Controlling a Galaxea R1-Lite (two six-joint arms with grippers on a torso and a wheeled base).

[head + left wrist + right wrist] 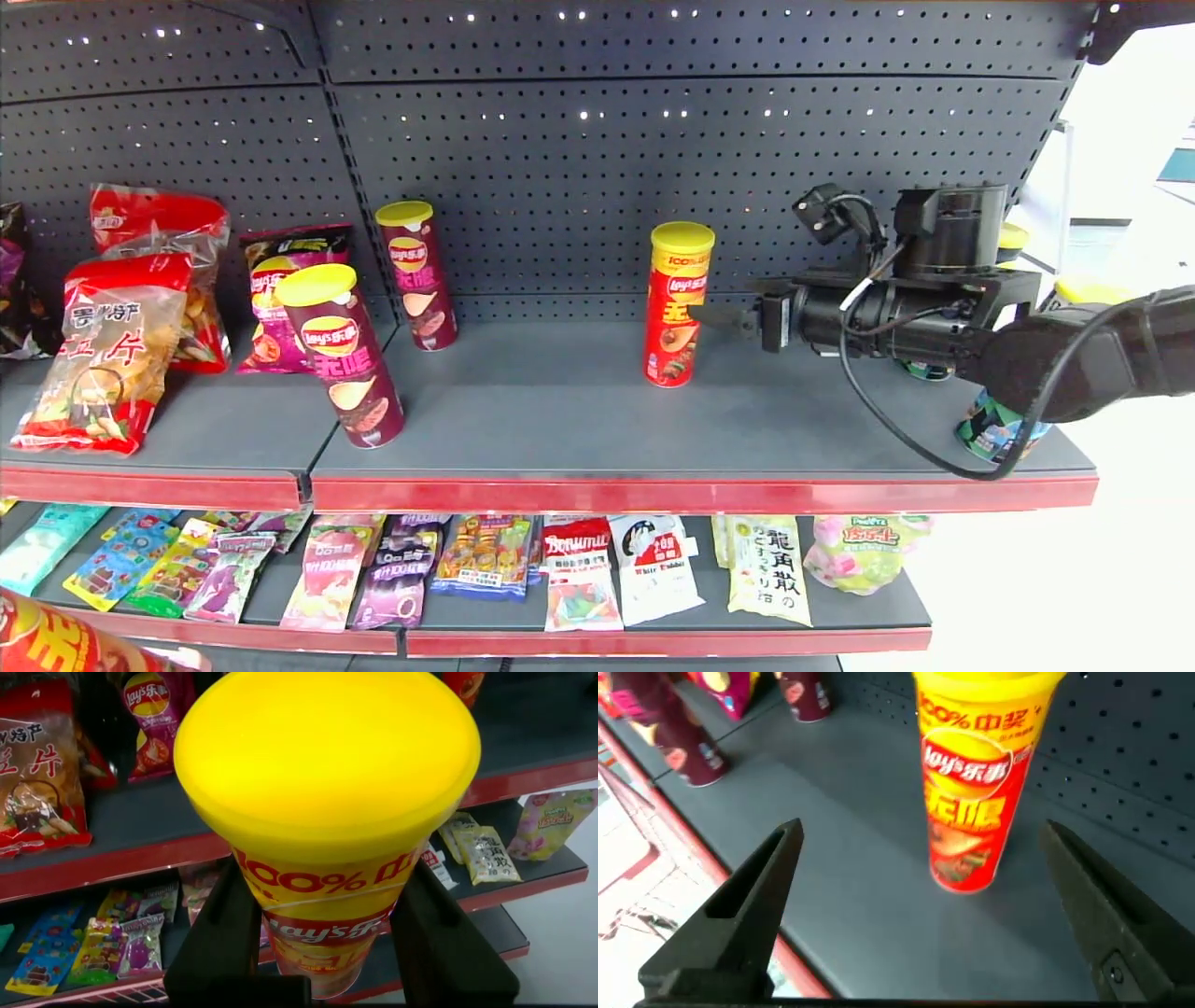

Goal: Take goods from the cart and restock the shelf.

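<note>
The upright red cardboard crisp tube with yellow lid (679,303) stands just ahead of the wide-open right pincer (709,316), clear of it, while the left pincer (327,943) grips a second such tube (327,765).

This is a shop, in its snack aisle. A dark metal display unit with a perforated back panel (597,168) carries tiers of shelving, each edged along the front with a red strip (700,493). On the upper shelf (560,411) chip cans (679,303) stand beside bagged snacks (107,355). The lower shelf (840,597) holds a row of small candy packets (579,569) lying side by side.
</note>
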